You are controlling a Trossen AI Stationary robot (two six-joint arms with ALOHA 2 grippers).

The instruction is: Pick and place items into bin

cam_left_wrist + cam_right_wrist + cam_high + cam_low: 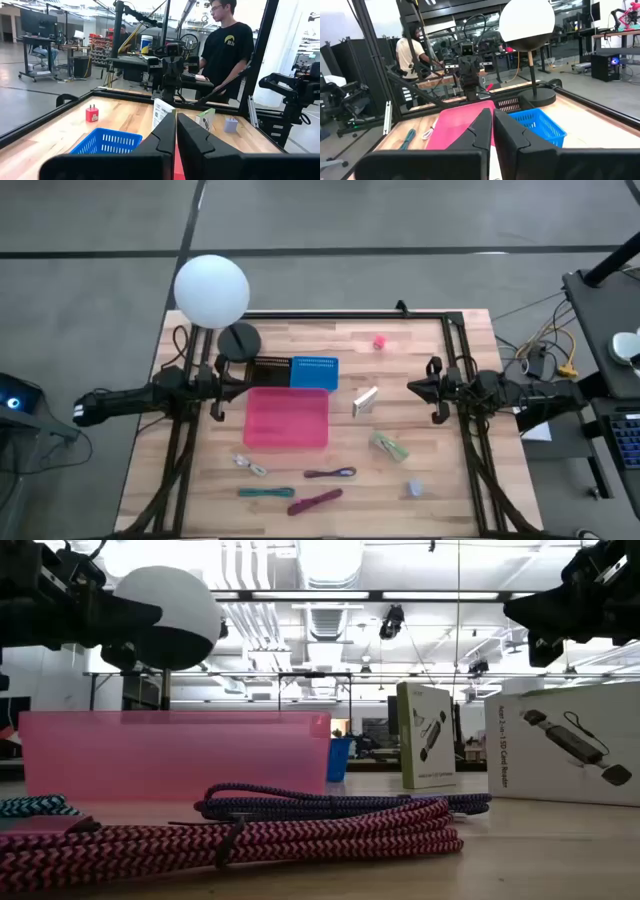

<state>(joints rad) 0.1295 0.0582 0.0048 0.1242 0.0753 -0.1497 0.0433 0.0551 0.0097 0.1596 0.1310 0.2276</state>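
The items lie loose on the wooden table. A tiny pink cube [380, 342] sits near the far edge. A whitish block [365, 401] and a green packet [389, 445] lie right of the pink bin [287, 418]. A grey-blue lump [415, 488] rests nearer the front. White [250, 466], purple [330, 473], teal [265, 492] and magenta [315, 501] cords lie in front of the bin. My left gripper [232, 387] hovers shut at the bin's left far corner. My right gripper [418, 388] hovers shut right of the block. Both are raised above the table and hold nothing.
A blue mesh basket [314, 372] stands behind the bin. A white globe lamp [211, 288] on a black base [238, 340] stands at the far left corner. Black frame rails [462, 360] run along the table's sides. A person [227, 47] stands beyond the table.
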